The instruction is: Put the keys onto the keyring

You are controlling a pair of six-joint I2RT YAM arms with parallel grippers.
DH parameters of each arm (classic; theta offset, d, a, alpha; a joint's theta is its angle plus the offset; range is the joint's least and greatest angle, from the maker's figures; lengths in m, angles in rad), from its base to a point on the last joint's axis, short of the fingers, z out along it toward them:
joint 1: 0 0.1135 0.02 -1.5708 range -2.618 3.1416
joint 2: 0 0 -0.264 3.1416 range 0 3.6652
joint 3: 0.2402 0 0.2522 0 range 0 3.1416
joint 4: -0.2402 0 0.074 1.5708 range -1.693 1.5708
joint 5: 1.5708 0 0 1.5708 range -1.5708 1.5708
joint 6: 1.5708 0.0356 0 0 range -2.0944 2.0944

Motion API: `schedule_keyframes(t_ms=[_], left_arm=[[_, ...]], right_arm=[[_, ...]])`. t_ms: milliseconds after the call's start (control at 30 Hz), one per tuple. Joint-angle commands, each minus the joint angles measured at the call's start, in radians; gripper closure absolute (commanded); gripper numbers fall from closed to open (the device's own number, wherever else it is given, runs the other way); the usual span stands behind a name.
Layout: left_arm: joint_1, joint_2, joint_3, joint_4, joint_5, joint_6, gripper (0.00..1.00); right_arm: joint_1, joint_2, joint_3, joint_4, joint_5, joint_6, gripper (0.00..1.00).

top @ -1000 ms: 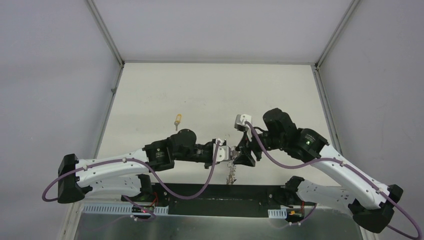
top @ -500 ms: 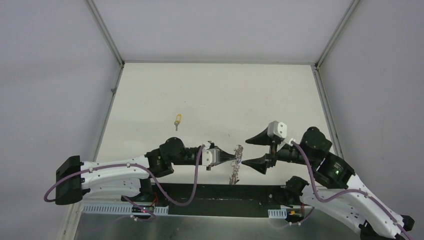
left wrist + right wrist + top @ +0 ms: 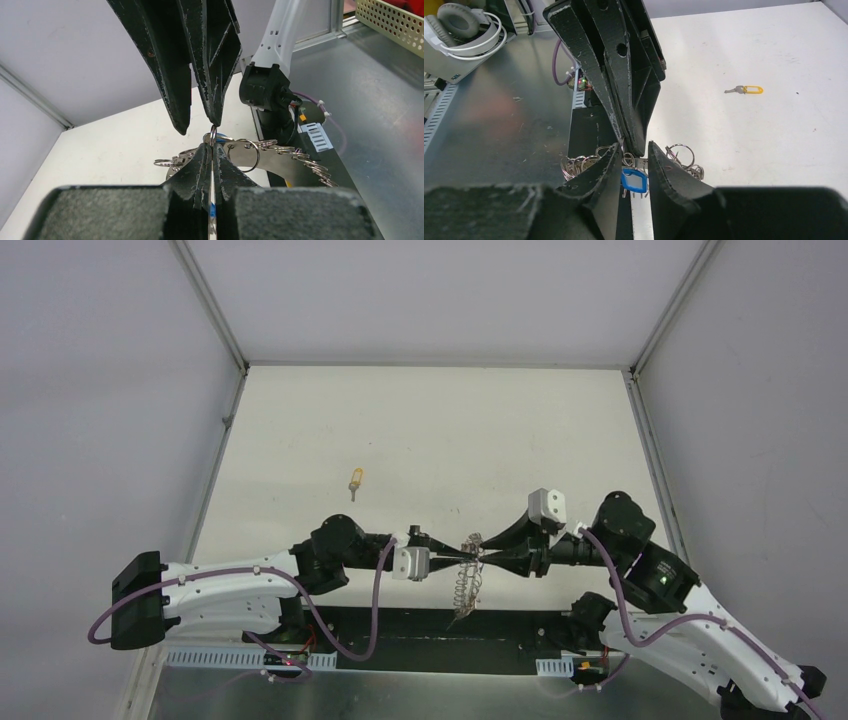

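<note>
Aloft, left pincer (image 3: 461,558) pinching keyring (image 3: 463,588) top, right pincer (image 3: 483,554) spread astride blue key (image 3: 634,181), coils dangling below

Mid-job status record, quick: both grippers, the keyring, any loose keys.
left gripper: shut on the top of the keyring
right gripper: fingers apart on either side of the blue key's head; grip unclear
keyring: hanging below the two meeting grippers
yellow key: lying loose on the table, away from both arms
</note>
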Motion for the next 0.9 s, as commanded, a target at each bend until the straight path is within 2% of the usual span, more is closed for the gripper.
schedule_keyframes(t_ms=[0,67,233,333,433,567,700,800,867], left_arm=[[-0.009,-0.026,0.020,0.095,0.035,0.011,1.00],[-0.008,-0.033,0.022,0.082,0.031,0.012,1.00],[-0.009,-0.048,0.023,0.061,0.023,0.016,1.00],[-0.008,-0.054,0.022,0.055,0.017,0.017,1.00],[-0.009,-0.058,0.024,0.054,0.016,0.016,1.00],[-0.008,-0.052,0.029,0.053,0.022,0.008,1.00],[-0.009,-0.044,0.031,0.059,0.025,0.000,1.00],[-0.009,-0.038,0.033,0.059,0.029,-0.001,1.00],[-0.008,-0.038,0.033,0.060,0.029,-0.002,1.00]], right_arm=[[-0.001,0.010,-0.009,0.058,-0.054,-0.017,0.72],[0.000,0.012,-0.012,0.058,-0.073,-0.018,0.70],[0.000,0.014,-0.020,0.059,-0.104,-0.024,0.52],[0.000,0.014,-0.021,0.061,-0.118,-0.028,0.51],[0.000,0.019,-0.025,0.063,-0.112,-0.026,0.59],[0.001,0.023,-0.028,0.077,-0.097,-0.027,0.76],[-0.001,0.032,-0.028,0.095,-0.101,-0.025,0.85],[-0.001,0.046,-0.031,0.099,-0.115,-0.027,1.00],[-0.001,0.051,-0.031,0.098,-0.120,-0.029,1.00]])
